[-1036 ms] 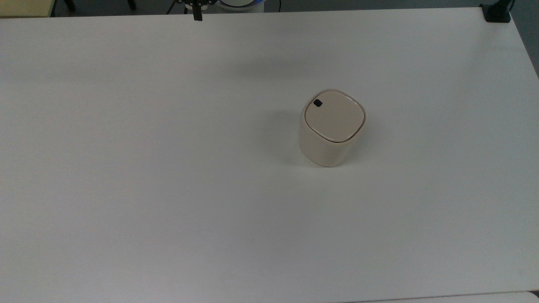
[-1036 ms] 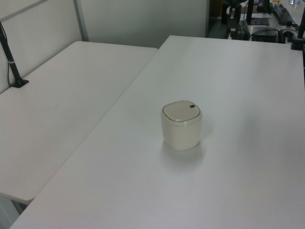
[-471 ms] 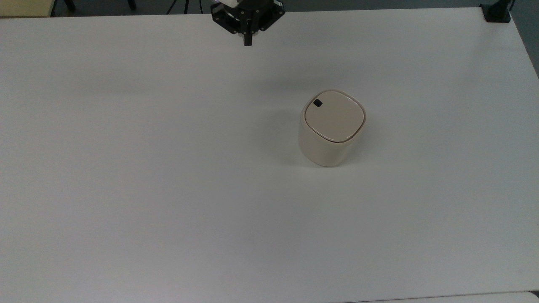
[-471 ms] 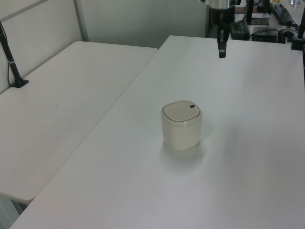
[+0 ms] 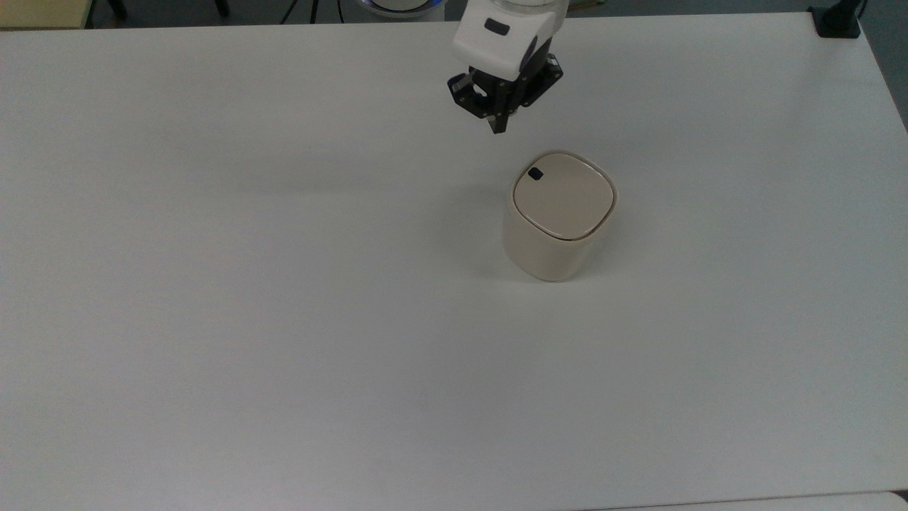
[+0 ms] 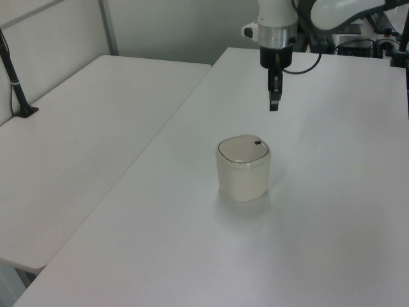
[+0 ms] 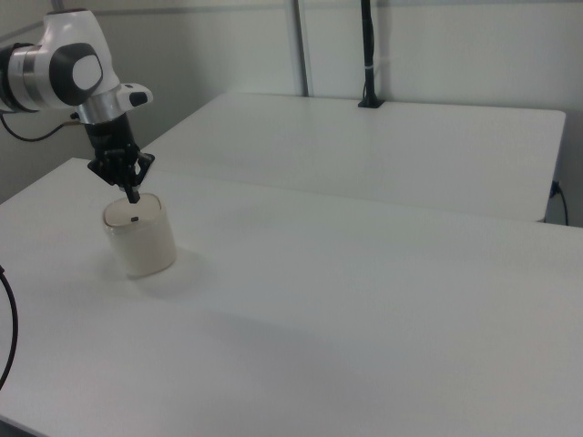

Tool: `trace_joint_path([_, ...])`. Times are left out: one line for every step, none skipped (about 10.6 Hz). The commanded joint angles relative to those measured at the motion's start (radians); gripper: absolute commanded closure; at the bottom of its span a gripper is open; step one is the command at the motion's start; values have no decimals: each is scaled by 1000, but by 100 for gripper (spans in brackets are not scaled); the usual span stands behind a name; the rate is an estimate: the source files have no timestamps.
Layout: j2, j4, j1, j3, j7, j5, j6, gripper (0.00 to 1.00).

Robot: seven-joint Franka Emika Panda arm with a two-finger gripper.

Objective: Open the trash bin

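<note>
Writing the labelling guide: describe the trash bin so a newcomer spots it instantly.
On the wide white table, below the gripper in the top view, stands the trash bin, the sole object on it. It is a small cream-beige tub with rounded-square sides and a flat, closed lid bearing a small black button near one corner.
</note>
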Motion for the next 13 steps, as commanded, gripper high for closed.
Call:
trace_joint_path([54,-11,38,-11,-5,52,124,99])
trace_joint_path([76,-11,49,-11,-4,54,158,99])
trace_joint_path([99,-11,56,-11,-2,54,178,99])
trace_joint_path([110,-11,69,-11,-2,52,189,99])
trace_joint_path([119,-9,72,-11,-2,52,193,99])
trace_joint_path([121,-11,72,-11,-2,52,198,99])
trace_joint_path([125,-11,72,-11,-2,52,201,99])
trace_joint_path([131,-11,72,-11,-2,52,204,99])
trace_joint_path([133,-11,70,-11,-2,52,203,99])
trace_joint_path([128,-9,67,-13,-1,52,195,99])
trace_joint_path([130,-9,67,-13,-1,52,198,99])
trace_joint_path([150,-11,72,-13,-2,51,202,99])
trace_joint_path([167,-11,72,-13,-2,48,202,99])
